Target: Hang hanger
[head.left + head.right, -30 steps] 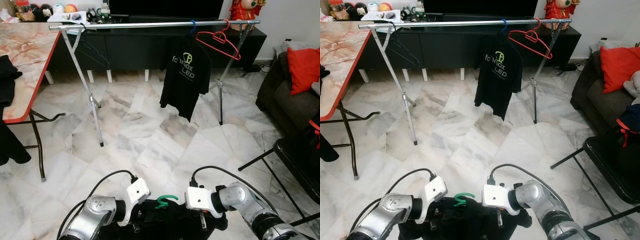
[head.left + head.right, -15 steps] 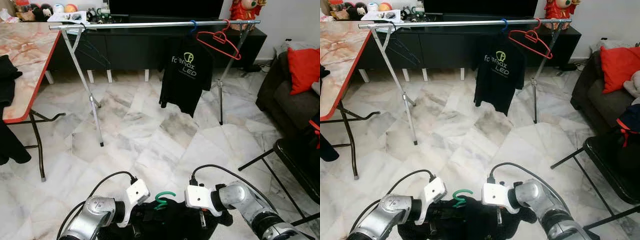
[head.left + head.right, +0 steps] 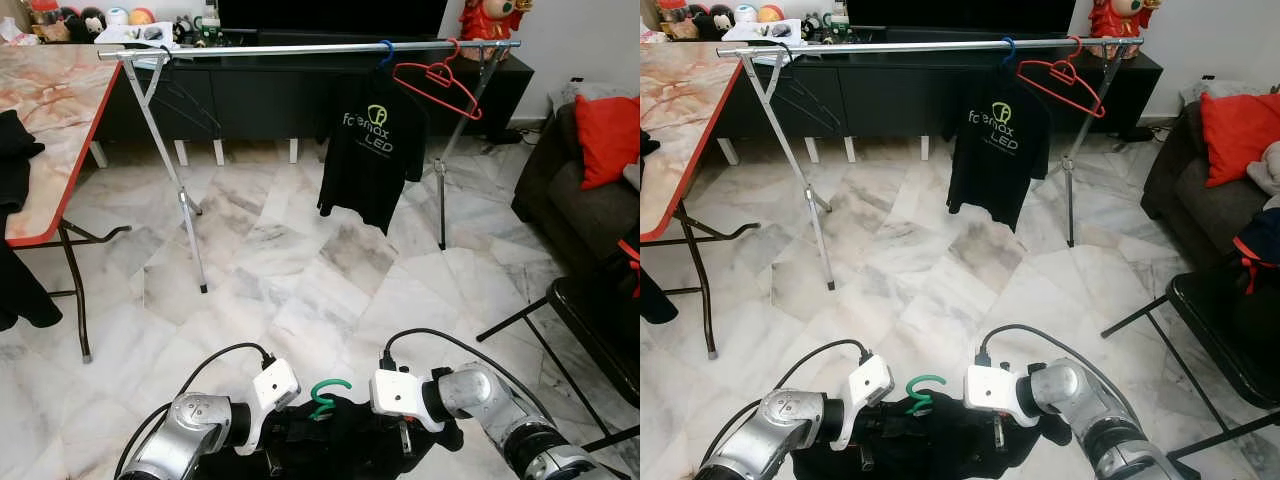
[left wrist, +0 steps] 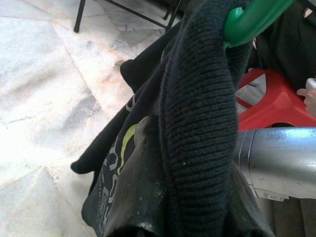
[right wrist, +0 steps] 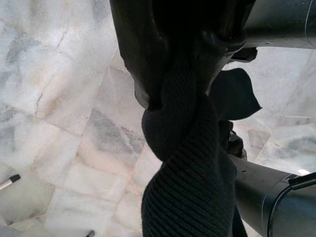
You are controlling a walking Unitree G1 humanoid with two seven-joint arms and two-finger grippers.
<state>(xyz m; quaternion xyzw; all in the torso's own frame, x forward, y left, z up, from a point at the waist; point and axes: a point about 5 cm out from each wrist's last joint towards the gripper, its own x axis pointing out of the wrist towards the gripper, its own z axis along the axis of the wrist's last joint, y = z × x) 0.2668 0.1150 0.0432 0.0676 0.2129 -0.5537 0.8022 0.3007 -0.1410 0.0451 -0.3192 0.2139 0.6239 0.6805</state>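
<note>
Both grippers, left and right, clamp a black garment on a green hanger. The rail stands at twelve o'clock.

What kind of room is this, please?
Probably a home living room: a dark sofa with a red cushion, a long black TV cabinet along the wall, and a clothes rail on the marble floor.

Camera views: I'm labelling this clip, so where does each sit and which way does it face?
Left eye view: head, looking forward and down at the clothes rail; both arms show, left gripper, right gripper.
Right eye view: same scene.
Left wrist view: along the fingers, at the black garment and green hanger hook.
Right wrist view: at the knit garment over marble floor.
Shared: garment and hanger.
</note>
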